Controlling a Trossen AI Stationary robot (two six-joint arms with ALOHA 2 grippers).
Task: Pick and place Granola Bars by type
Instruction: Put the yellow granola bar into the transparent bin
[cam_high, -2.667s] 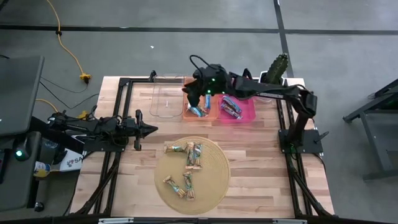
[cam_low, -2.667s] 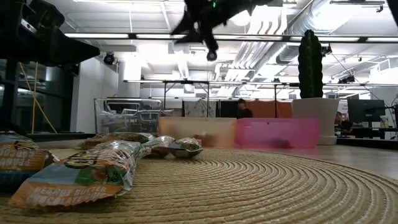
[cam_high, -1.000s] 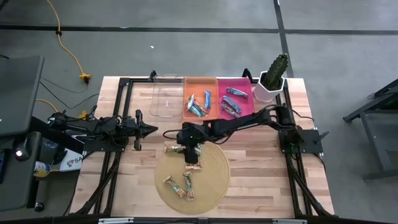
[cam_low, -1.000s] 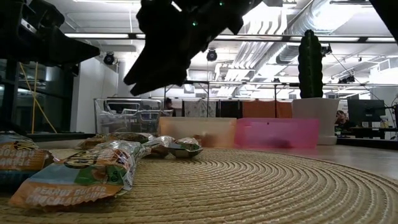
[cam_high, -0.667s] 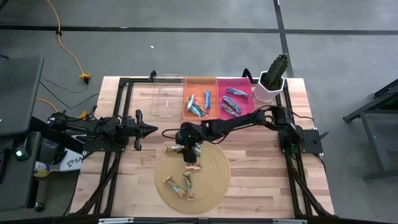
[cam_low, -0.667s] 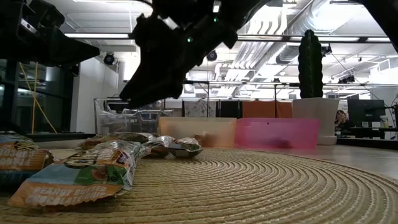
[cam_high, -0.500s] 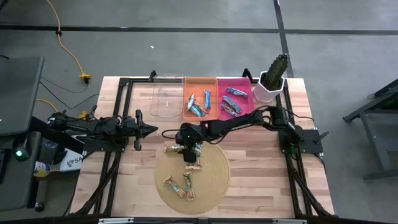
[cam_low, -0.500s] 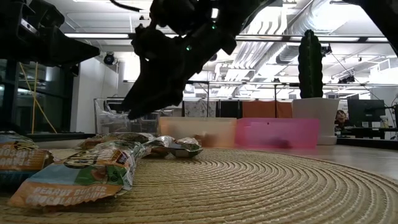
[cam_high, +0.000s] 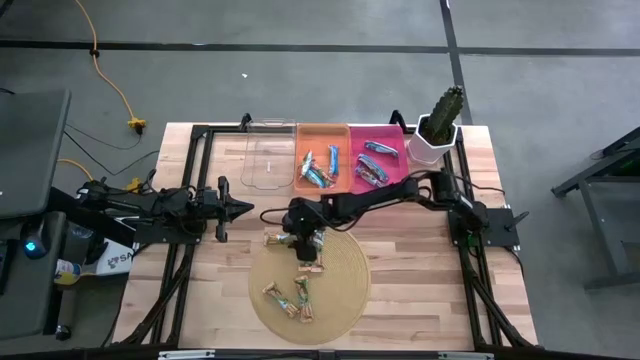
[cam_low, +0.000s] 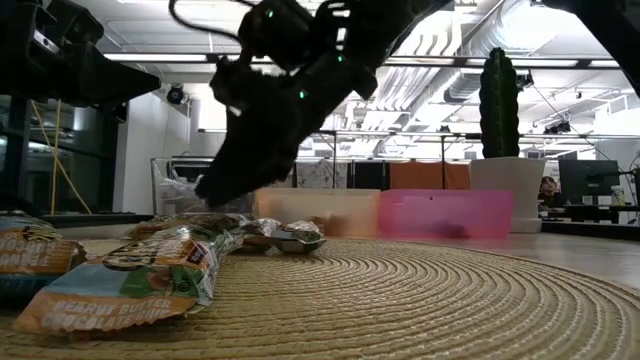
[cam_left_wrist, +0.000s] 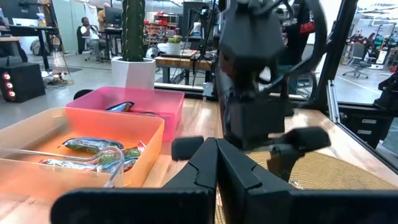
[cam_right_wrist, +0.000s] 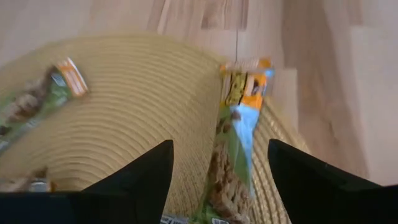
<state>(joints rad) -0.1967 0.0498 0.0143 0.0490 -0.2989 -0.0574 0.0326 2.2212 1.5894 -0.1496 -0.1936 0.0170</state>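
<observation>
Nearest to me in the low view, a tan and green granola bar (cam_low: 125, 283) lies on the round woven mat (cam_low: 420, 300), with more bars strung out behind it toward the mat's far edge. From above I count two loose groups on the mat (cam_high: 345, 285): a few bars near its front (cam_high: 290, 298) and a cluster at its far edge (cam_high: 305, 245).

My right tool (cam_high: 300, 238) hangs directly over that far cluster, low above the mat. Through its wrist camera I see both dark fingers (cam_right_wrist: 134, 177) spread wide, with one tan and green bar with an orange end (cam_right_wrist: 235, 143) lying lengthwise between them on the weave; nothing is pinched. A second bar (cam_right_wrist: 37, 102) lies off to the side on the mat.

My left tool (cam_high: 240, 208) waits beside the mat over the left part of the counter (cam_high: 420, 240), fingers pressed together to a point, well apart from any bar.

Farther back stand three bins in a row. The clear bin (cam_high: 268, 155) holds no bars that I can see. The orange bin (cam_high: 322, 132) beside it holds several blue and silver-wrapped bars (cam_high: 320, 172). The pink bin (cam_high: 400, 180) next to that holds dark silver-purple bars (cam_high: 372, 170). At the far right corner stands a cactus in a white pot (cam_high: 438, 125).
</observation>
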